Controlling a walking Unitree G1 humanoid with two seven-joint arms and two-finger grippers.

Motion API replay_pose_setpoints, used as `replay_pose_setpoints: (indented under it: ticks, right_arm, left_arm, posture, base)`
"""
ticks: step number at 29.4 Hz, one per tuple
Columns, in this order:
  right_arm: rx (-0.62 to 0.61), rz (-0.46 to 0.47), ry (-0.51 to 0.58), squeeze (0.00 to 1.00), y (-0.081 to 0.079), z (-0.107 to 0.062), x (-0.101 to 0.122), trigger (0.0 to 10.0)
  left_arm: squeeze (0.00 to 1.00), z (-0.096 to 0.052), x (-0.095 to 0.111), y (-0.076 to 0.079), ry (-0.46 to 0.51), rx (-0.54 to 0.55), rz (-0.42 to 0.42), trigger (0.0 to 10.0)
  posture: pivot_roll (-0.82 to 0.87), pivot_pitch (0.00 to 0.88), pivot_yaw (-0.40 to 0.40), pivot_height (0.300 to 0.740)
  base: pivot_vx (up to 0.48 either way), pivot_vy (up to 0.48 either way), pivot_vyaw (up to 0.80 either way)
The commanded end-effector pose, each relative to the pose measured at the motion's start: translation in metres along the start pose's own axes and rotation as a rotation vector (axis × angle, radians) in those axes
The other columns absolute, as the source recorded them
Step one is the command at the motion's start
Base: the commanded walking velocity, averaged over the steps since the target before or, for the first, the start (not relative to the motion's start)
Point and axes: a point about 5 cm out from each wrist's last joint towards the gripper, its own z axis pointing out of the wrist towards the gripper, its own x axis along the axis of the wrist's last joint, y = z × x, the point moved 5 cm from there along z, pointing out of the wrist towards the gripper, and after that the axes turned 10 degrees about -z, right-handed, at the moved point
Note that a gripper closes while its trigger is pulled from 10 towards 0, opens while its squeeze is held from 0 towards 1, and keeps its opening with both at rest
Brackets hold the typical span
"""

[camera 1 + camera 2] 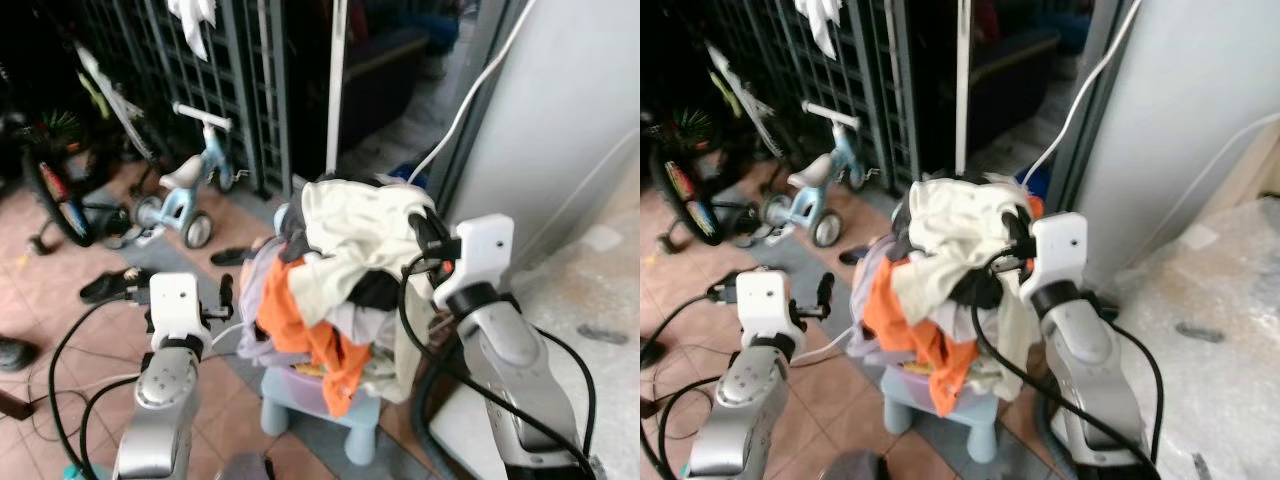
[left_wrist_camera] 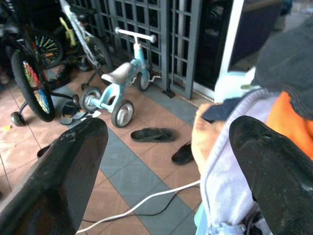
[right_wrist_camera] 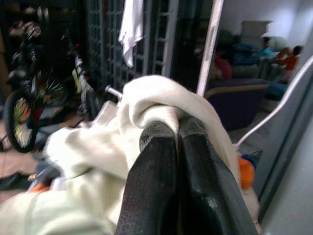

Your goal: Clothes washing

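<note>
Heap of clothes (image 1: 335,290) piled high in a lilac basket (image 1: 300,385) on a small pale-blue stool (image 1: 320,410), in the middle of the scene between the two arms. Cream garment (image 1: 355,225) draped over the top of the heap, orange piece (image 1: 310,335) hanging down the front, grey and lavender cloth at the side nearest the left arm. Right gripper (image 3: 177,134) raised at the top of the pile, its black fingers pressed together and pinching a fold of the cream garment (cloth bunched right at the tips in the right wrist view). Left gripper (image 2: 168,142) held lower, just beside the lavender cloth, fingers spread wide apart and holding nothing. Tiled floor (image 1: 60,330) below, pink and grey, with a white cable (image 2: 142,203) trailing across it and dark sandals (image 2: 151,133) lying near the pile. Further off, a light-blue tricycle (image 1: 190,190) in front of a dark metal grille (image 1: 230,80), a bicycle (image 1: 60,170) beside it. White cloth (image 1: 195,20) hanging on the grille. Grey wall (image 1: 560,130) on the right side.
</note>
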Motion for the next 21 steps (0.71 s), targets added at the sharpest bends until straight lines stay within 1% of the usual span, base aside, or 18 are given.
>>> replay_pose_setpoints:
  ticks: [1,4,6,8,11,21]
  right_arm:
    - [-0.009,-0.007,0.018,0.00,0.0022,0.0039,0.0057,10.0]
    - [-0.014,-0.006,0.016,0.00,0.0044,0.0071,0.0063,10.0]
    - [-0.018,-0.009,0.015,0.00,0.0058,0.0085,0.0061,10.0]
    - [-0.030,-0.009,0.021,0.00,0.0082,0.0102,0.0079,10.0]
    - [-0.036,-0.015,0.032,0.00,0.0090,0.0113,0.0103,10.0]
    - [-0.037,-0.016,0.037,0.00,0.0077,0.0116,0.0107,10.0]
  left_arm:
    - [0.00,0.0015,0.0012,-0.0010,0.002,-0.002,0.003,10.0]
    - [0.00,0.0029,0.0035,0.0000,0.012,-0.006,-0.003,10.0]
    - [0.00,0.0037,0.0062,0.0029,0.028,-0.030,-0.020,10.0]
    - [0.00,0.0041,0.0083,0.0037,0.037,-0.035,-0.006,10.0]
    - [0.00,0.0040,0.0074,0.0041,0.032,-0.035,-0.013,10.0]
    - [0.00,0.0048,0.0057,0.0050,0.026,-0.040,-0.014,10.0]
  posture:
    - [-0.06,0.000,-0.017,0.740]
    - [-0.06,0.000,-0.018,0.740]
    - [-0.06,0.000,-0.018,0.740]
    - [-0.06,0.000,-0.016,0.740]
    - [-0.07,0.000,-0.015,0.740]
    - [-0.07,0.000,-0.013,0.740]
  base:
    - [0.000,0.000,-0.55]
    - [0.000,0.000,-0.71]
    - [0.000,0.000,-0.79]
    - [0.000,0.000,-0.78]
    - [0.000,0.000,-0.78]
    - [0.000,-0.310,-0.78]
